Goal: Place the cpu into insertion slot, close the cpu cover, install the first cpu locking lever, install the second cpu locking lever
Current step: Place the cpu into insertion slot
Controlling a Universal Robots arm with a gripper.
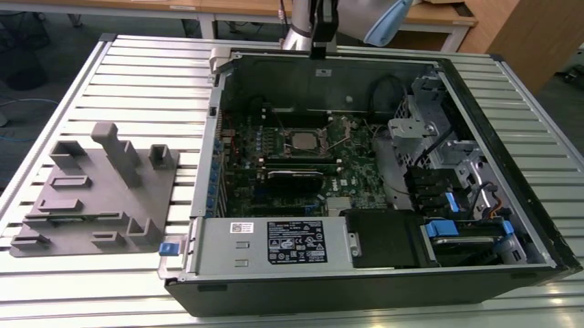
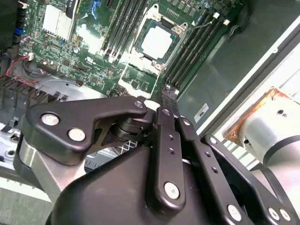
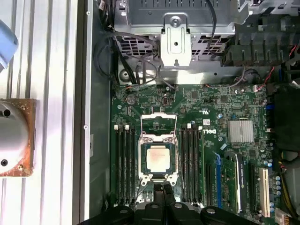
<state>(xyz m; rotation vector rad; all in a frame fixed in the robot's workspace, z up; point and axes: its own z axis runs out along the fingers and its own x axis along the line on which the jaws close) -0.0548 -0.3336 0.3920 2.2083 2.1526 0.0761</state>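
Slatted aluminium table [image 1: 137,75], wooden desks [image 1: 438,15] at twelve o'clock. Dull silver cpu [image 3: 158,158] sits in the insertion slot [image 3: 142,138]; cpu cover [image 3: 158,123] open. Gripper [image 3: 162,188] jaws clenched, empty.

The arm [image 1: 297,37] is seen raised, its gripper [image 2: 167,93] pointed downward, the fingers [image 2: 168,105] pressed together at the tips with nothing held between them.

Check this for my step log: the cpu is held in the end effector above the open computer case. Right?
Not quite. The cpu sits in the insertion slot, as the first wrist view shows. The end effector holds nothing above the open computer case.
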